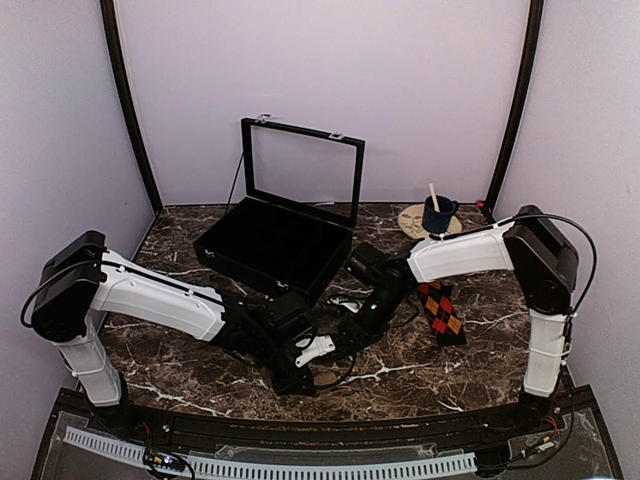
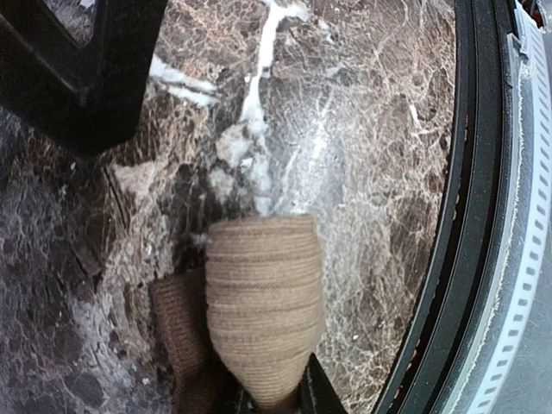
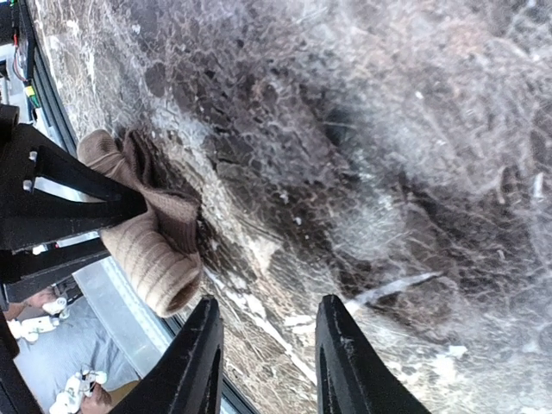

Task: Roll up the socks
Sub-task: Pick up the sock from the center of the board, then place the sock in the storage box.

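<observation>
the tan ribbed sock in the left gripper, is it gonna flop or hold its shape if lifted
Probably floppy and light: the tan sock is soft ribbed knit, bunched where the left gripper pinches it. Its rounded bundle might loosen or unroll if pushed, since nothing visible binds it.

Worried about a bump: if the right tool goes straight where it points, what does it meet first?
Likely the marble table; the right tool points clear of the tan sock.

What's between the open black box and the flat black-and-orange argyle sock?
Top external view: the right arm's black wrist lies between the open black box and the flat argyle sock.
</observation>
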Action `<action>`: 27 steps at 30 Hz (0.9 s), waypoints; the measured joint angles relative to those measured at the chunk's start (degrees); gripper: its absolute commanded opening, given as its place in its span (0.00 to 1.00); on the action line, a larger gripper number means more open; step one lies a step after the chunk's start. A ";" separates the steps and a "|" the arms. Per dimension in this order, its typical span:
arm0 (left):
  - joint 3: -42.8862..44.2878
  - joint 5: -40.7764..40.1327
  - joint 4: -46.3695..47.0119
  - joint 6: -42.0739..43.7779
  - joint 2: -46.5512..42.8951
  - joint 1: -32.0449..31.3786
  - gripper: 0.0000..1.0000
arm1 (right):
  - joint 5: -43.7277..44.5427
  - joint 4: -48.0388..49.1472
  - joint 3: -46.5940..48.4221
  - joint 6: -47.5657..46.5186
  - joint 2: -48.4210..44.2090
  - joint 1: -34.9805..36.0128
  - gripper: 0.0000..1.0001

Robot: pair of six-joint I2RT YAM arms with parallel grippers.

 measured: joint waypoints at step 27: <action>6.08 -6.05 -6.99 -14.47 -21.90 21.55 0.00 | 3.15 1.90 -0.72 1.09 -1.95 -0.31 0.35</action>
